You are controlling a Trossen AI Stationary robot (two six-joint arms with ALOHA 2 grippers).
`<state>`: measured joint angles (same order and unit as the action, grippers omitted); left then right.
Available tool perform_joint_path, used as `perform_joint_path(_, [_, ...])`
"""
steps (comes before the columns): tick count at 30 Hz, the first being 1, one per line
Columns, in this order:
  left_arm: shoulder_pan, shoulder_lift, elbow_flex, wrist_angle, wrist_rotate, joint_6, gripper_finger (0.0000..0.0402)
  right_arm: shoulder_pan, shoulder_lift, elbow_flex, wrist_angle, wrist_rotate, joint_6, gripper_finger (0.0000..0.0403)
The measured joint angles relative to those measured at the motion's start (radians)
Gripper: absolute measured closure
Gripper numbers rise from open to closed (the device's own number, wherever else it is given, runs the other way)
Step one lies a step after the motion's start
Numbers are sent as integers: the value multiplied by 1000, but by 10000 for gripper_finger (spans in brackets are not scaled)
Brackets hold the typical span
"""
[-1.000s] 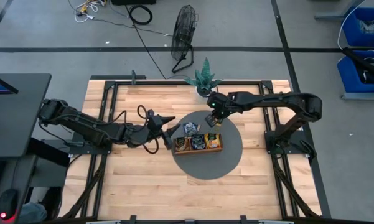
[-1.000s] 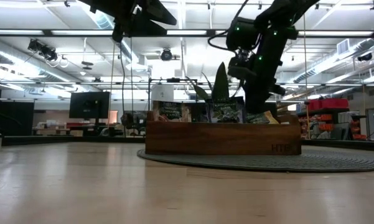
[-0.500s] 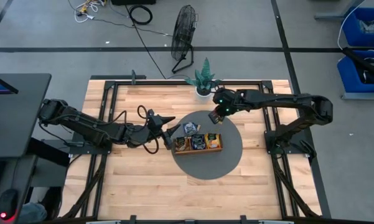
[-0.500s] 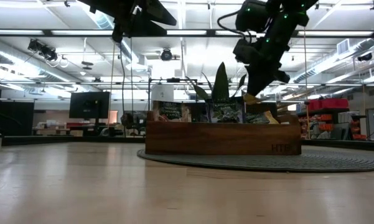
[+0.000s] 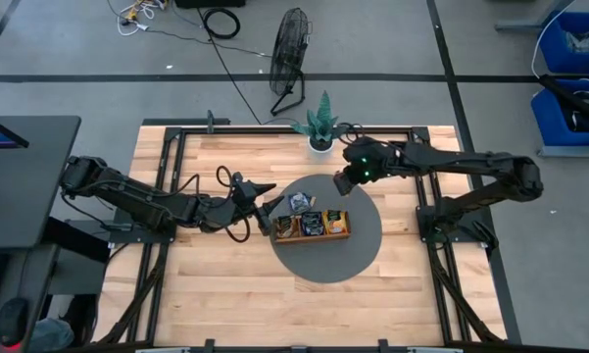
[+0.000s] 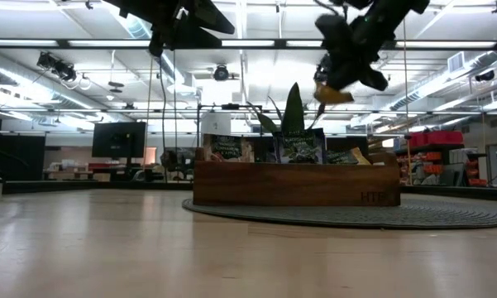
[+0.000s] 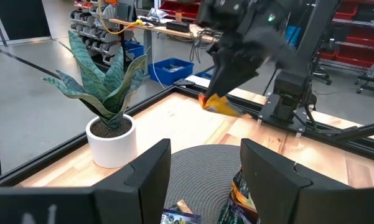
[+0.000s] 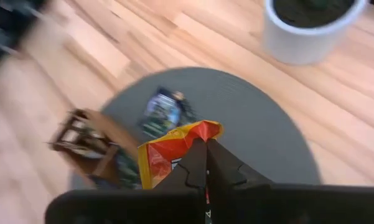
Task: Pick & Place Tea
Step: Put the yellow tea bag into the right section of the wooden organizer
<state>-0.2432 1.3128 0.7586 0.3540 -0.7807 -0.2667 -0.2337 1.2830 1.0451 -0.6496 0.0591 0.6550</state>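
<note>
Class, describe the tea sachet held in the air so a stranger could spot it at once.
Find the round grey mat in the middle of the wooden table, with the tray on it. Above the mat's far edge, near the potted plant, the right tool is shut on a sachet. It alone is off the mat, orange-yellow and crumpled.

Two dark jointed arms, black cables, green lights, blunt dark fingers (image 7: 150, 174).
</note>
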Motion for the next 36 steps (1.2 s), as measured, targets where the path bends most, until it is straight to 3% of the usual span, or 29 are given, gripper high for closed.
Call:
perform_joint_path(10, [0,0,0,17,0,0,204,74,-22,0,334,-44,97,403])
perform_joint_path(23, [0,0,0,255,0,101,204,113,-20,0,717,-72,202,403])
perform_joint_path(32, [0,0,0,382,0,156,204,132,-20,0,878,-6,203,403])
perform_joint_path(36, [0,5,14,447,0,241,204,150,-20,0,879,174,262,403])
